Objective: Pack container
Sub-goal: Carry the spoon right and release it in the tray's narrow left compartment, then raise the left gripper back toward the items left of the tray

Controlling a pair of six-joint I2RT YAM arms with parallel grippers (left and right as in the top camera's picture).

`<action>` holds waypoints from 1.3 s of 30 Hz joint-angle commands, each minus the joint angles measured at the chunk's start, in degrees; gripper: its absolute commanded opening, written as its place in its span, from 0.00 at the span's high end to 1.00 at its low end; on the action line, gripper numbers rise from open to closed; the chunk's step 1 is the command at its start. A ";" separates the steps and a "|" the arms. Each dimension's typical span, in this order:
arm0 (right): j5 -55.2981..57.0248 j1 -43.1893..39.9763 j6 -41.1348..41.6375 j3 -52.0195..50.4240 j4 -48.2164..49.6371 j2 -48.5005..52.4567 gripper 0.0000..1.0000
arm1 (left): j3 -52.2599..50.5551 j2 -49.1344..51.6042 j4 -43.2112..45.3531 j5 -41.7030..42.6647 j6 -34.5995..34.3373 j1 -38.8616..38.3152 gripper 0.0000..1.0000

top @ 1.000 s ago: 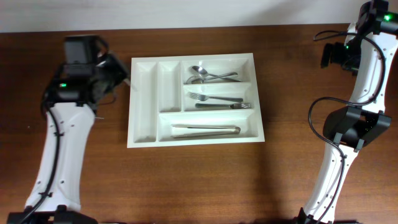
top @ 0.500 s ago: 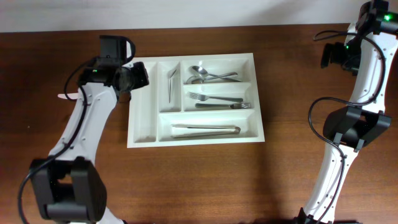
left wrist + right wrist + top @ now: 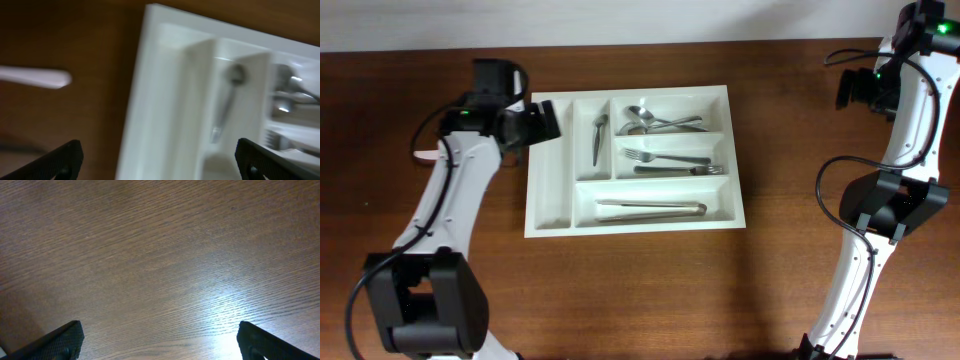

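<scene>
Tabletop point(image 3: 640, 290) bears container point(image 3: 550, 180), left arm point(image 3: 455, 195) bent toward it.

Evenly and brightly lit from above in the overhead view, crisp edge to edge, with only soft, faint shadows inside the container point(image 3: 552, 180). Heavily smeared by motion blur at the left wrist: white walls washed pale, nothing in focus. Sharp at the right wrist, down to the grain of the table point(image 3: 150, 240) — pale glare near 4 o'clock, dimmer toward 8 o'clock.

container point(image 3: 551, 180) white; cutlery point(image 3: 670, 158) silver; desk point(image 3: 620, 300) dark brown, fine wood grain (lighter glare streak); arms point(image 3: 445, 215) white with black joints
</scene>
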 commanded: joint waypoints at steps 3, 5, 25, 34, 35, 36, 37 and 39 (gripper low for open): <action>-0.52 -0.22 -0.39 -0.37 0.17 -1.31 0.01 | 1.36 0.13 -5.38 -4.72 -21.59 7.21 0.01; -0.52 -0.22 -0.39 -0.37 0.17 -1.31 0.01 | 1.36 0.42 -9.01 -5.90 -33.77 9.07 0.01; -0.52 -0.22 -0.39 -0.37 0.17 -1.31 0.01 | 2.58 5.05 -14.64 -10.03 -50.23 17.92 0.01; -0.52 -0.22 -0.39 -0.37 0.17 -1.31 0.01 | 4.00 6.21 -13.31 -6.73 -46.62 20.96 0.01; -0.52 -0.22 -0.39 -0.37 0.15 -1.31 0.01 | 4.00 6.21 -12.52 -6.05 -46.62 20.87 0.01; -0.52 -0.22 -0.39 -0.37 0.17 -1.31 0.01 | 4.00 6.21 -12.48 -5.20 -46.62 20.85 0.01; -0.52 -0.22 -0.39 -0.37 0.17 -1.31 0.01 | 4.00 6.21 -12.72 -4.90 -46.62 20.85 0.01; -0.52 -0.22 -0.39 -0.37 0.17 -1.31 0.01 | 4.00 6.21 -13.86 -4.15 -46.62 20.85 0.01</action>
